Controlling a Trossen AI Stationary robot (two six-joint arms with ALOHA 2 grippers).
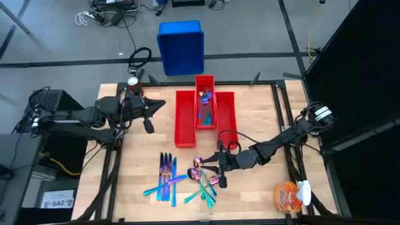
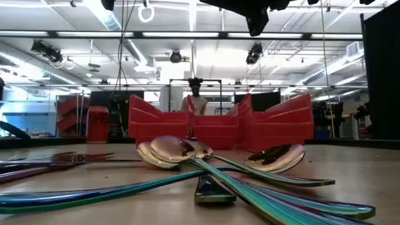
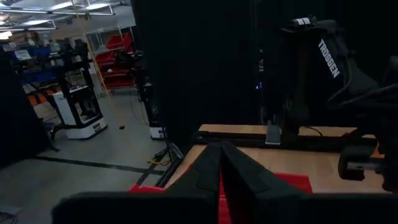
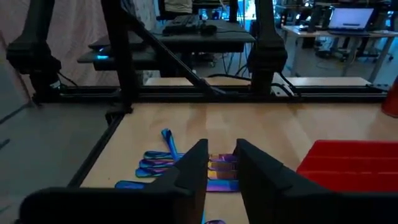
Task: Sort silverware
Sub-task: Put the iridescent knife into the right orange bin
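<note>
Silverware (image 1: 184,178) is lying loose on the near half of your wooden table (image 1: 262,115), with a few pieces already sitting in the middle red bin (image 1: 205,103).

Your right gripper (image 1: 215,170) is hovering just above the spoon heap, between it and the red bins, fingers (image 4: 189,171) standing a narrow gap apart with nothing between them. Bare wood is lying open toward the near edge and both sides. The pieces are showing slim, glossy, iridescent blue, teal, purple and pink; rounded spoon bowls are crossing over flat straight handles. Your left gripper (image 1: 150,119) is waiting beside the bins, fingers pressed together.
</note>
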